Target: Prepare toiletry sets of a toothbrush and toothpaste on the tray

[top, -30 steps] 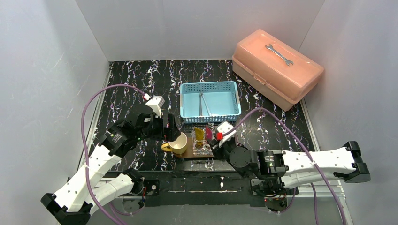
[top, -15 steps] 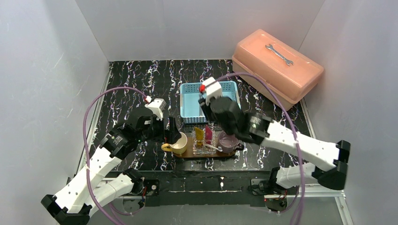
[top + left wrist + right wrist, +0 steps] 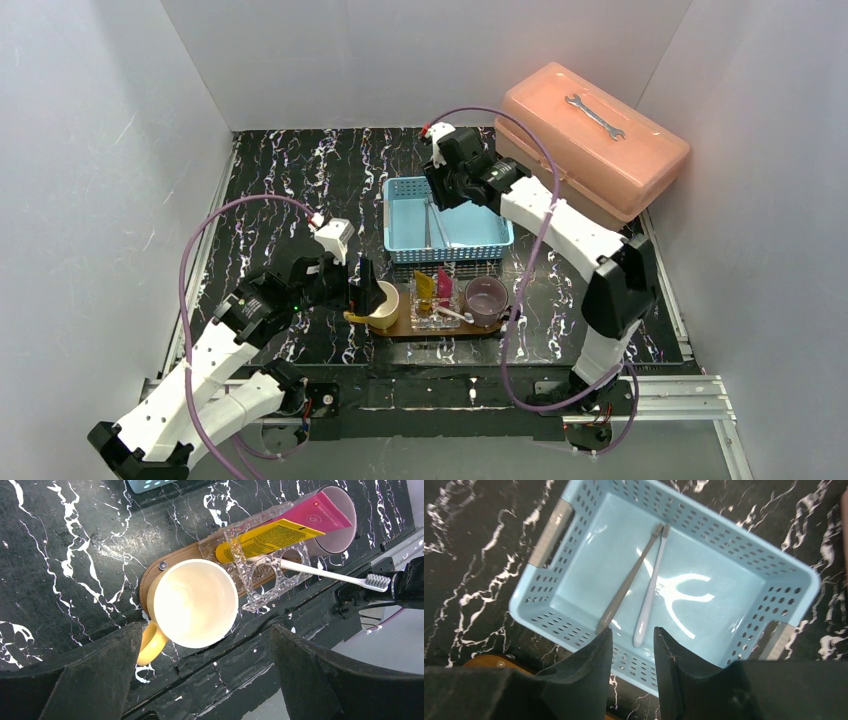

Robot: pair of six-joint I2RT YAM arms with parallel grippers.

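Left of centre in the top view, the left tool (image 3: 207, 677) hangs over a cream mug (image 3: 192, 602) with its fingers spread wide, holding nothing. The mug stands on the left end of the tray (image 3: 175, 560). Right of it a clear holder (image 3: 260, 580) carries the yellow toothpaste (image 3: 265, 539) and the pink toothpaste (image 3: 315, 514), a white toothbrush (image 3: 325, 572) lying across it beside a purple cup (image 3: 486, 298). Upper centre, the right tool (image 3: 633, 675) hovers over the blue basket (image 3: 774, 565) — fingers slightly parted, empty — where a grey toothbrush (image 3: 626, 582) and a pale toothbrush (image 3: 651, 587) lie.

Frames cream mug (image 3: 194, 602) on tray (image 3: 176, 560) between wide-spread jaws, with toothpaste (image 3: 265, 539) and toothbrush (image 3: 325, 573) up toward the right-side jaw.
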